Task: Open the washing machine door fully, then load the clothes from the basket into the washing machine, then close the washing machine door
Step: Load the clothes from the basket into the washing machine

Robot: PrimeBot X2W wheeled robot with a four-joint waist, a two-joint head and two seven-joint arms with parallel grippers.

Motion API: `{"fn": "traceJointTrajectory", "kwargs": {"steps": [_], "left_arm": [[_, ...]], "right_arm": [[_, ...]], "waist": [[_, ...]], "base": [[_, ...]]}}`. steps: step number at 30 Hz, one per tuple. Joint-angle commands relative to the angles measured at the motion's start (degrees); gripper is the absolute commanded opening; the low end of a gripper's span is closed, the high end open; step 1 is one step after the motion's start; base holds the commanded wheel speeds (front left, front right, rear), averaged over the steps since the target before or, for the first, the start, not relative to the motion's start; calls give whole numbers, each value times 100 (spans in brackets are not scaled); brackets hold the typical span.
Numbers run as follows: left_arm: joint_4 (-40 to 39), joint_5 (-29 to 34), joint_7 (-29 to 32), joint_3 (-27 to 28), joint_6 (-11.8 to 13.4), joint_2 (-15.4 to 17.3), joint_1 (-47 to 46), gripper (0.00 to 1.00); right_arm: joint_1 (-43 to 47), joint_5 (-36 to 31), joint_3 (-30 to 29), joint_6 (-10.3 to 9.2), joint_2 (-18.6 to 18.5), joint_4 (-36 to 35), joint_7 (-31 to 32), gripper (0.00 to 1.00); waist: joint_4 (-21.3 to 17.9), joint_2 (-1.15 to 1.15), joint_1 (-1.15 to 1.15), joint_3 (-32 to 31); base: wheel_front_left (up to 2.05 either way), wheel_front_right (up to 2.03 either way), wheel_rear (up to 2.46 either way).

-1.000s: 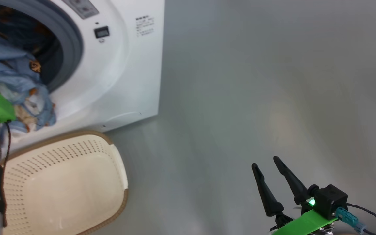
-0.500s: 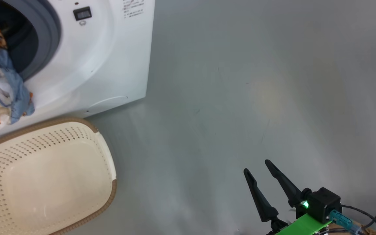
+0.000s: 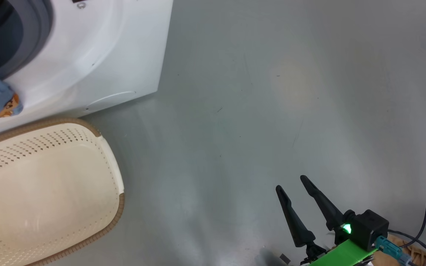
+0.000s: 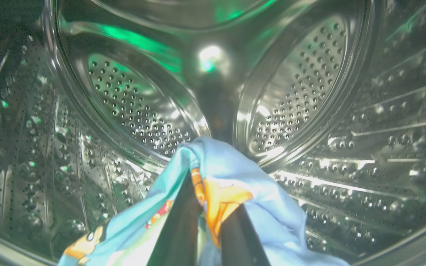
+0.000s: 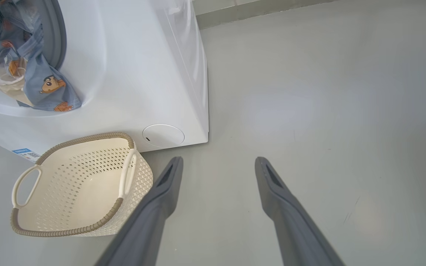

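The left gripper (image 4: 206,201), deep inside the washing machine (image 3: 117,55), is pinched shut on the clothes (image 4: 242,177) before the steel drum (image 4: 301,85). More cloth hangs out over the opening. The right gripper (image 3: 291,183) is spread, holding nothing, above the floor (image 3: 272,111). The basket (image 3: 118,199) sits empty just before the machine.

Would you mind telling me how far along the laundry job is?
Done: the basket is empty and the washing machine stands open. In hand: the left gripper, inside the drum, is shut on the clothes, part of which hangs out the front. Left: tuck that in, close the door.
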Motion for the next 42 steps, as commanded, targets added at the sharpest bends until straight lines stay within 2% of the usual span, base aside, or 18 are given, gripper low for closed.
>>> {"fn": "traceJointTrajectory", "kwargs": {"steps": [1, 3, 4, 6, 7, 8, 9, 15, 28, 36, 42], "left_arm": [[-34, 101, -30, 4, 40, 285, -82, 0], [104, 132, -30, -15, 81, 270, -88, 0], [138, 153, -30, -30, 99, 262, -85, 9], [218, 253, -30, -125, 123, 248, -38, 36], [274, 272, -30, -150, 131, 231, -12, 46], [363, 304, -30, -191, 163, 196, 36, 85], [430, 316, -30, -206, 185, 179, 65, 100], [886, 339, -30, -352, 125, 60, 73, 100], [1159, 268, -30, -542, -1, -248, 247, 100], [741, 241, -30, -657, -68, -496, 611, 100], [172, 143, -30, -693, -157, -734, 1217, 100]], "right_arm": [[77, -29, 106, 10, -23, -97, -27, 100], [61, -21, 123, 10, 1, -71, -27, 100], [53, -16, 126, 10, 9, -59, -27, 100], [37, -9, 131, 10, 20, -31, -27, 100], [24, -5, 149, 10, 24, -23, -27, 100], [-6, 6, 203, 10, 18, 5, -27, 100], [-20, 8, 229, 10, 14, 21, -27, 100], [-102, 46, 301, 10, -21, 91, -27, 100], [-255, 101, 296, 10, -29, 181, -27, 100], [-422, 88, 182, 10, -11, 169, -27, 100], [-523, 56, -3, 10, -36, 146, -27, 100]], "waist": [[8, 0, -1, 1], [28, 0, -1, -13], [47, 0, -1, -26], [97, 0, -1, -71], [124, 0, -1, -96], [179, 0, -1, -155], [207, 0, -1, -191], [384, 0, -1, -324], [694, 0, -1, -526], [968, 0, -1, -519], [1266, 0, -1, -551]], "base": [[0, 0, 0], [0, 0, 0], [0, 0, 0], [0, 0, 0], [0, 0, 0], [0, 0, 0], [0, 0, 0], [0, 0, 0], [0, 0, 0], [0, 0, 0], [0, 0, 0]]}}
